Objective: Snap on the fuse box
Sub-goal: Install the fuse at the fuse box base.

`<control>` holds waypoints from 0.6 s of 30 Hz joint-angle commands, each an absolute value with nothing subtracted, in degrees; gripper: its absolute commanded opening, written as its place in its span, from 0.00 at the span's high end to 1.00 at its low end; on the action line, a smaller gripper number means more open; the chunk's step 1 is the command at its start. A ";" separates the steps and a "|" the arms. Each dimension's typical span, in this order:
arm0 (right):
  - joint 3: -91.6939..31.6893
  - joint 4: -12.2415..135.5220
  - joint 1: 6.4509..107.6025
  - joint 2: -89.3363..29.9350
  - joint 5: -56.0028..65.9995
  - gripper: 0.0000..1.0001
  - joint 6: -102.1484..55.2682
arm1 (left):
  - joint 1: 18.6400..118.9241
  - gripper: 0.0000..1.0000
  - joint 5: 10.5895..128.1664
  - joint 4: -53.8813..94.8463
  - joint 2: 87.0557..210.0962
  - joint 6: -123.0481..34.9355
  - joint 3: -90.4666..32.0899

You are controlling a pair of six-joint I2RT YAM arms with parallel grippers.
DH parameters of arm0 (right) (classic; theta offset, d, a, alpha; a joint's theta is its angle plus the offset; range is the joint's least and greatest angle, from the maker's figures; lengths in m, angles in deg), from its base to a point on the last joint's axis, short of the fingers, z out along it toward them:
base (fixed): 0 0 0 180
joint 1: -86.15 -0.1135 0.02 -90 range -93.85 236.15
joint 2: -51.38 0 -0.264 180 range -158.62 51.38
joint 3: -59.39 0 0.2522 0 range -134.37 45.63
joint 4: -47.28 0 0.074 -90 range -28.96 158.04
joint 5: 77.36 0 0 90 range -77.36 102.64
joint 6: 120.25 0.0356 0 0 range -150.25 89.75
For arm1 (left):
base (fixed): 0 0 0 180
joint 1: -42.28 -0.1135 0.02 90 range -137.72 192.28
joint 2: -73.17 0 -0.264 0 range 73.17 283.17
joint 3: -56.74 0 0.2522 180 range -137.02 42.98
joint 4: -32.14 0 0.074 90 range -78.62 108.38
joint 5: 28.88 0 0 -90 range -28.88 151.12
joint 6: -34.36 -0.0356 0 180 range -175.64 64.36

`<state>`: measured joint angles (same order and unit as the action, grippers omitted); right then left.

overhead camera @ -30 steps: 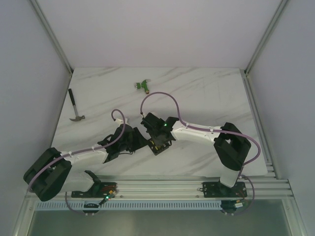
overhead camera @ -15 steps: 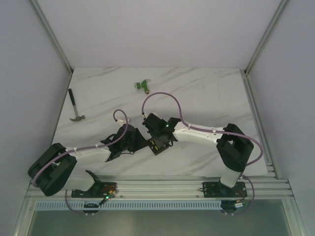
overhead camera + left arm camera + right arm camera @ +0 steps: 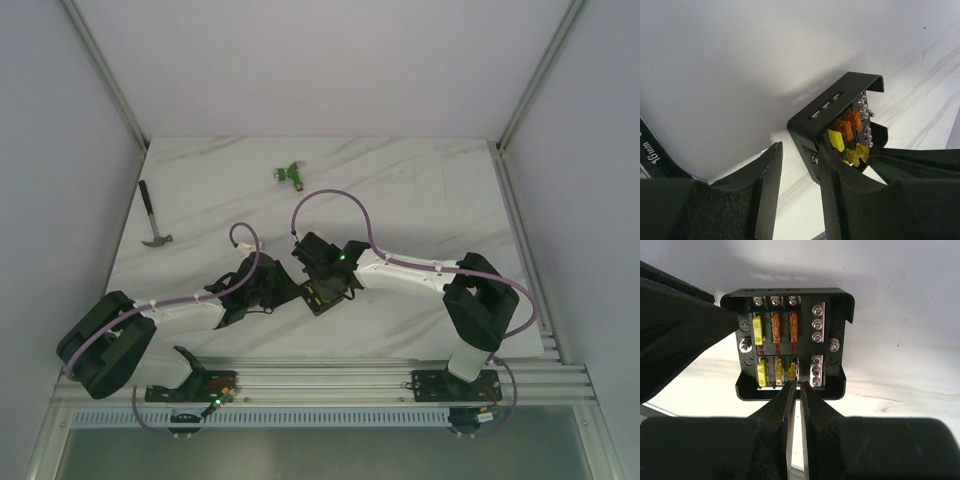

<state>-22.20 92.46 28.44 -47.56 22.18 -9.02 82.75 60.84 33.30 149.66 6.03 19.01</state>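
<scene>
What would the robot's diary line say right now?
left gripper: open, finger against fuse box | right gripper: nearly closed, tips at yellow fuse, grip unclear | fuse box: uncovered, on table

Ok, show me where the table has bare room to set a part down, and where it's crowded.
Bare: the far right of the table, from the green connector across to the right edge; also the stretch between the hammer and the connector. Crowded: near centre, where the left gripper and right gripper meet at the fuse box.
</scene>
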 commanded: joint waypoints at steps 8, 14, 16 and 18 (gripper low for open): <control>-21.21 92.09 28.99 -49.33 23.10 0.94 -8.66 | 82.89 0.57 60.05 33.43 150.17 6.24 18.45; -20.70 91.98 29.43 -50.83 22.43 1.00 -8.96 | 82.87 0.57 60.10 33.44 150.53 6.11 18.18; -20.97 92.00 29.40 -51.93 21.97 1.00 -9.20 | 82.84 0.57 60.23 33.44 150.75 6.03 18.10; -20.97 92.11 29.45 -52.91 21.72 1.00 -9.08 | 82.89 0.57 60.24 33.43 150.73 6.11 18.06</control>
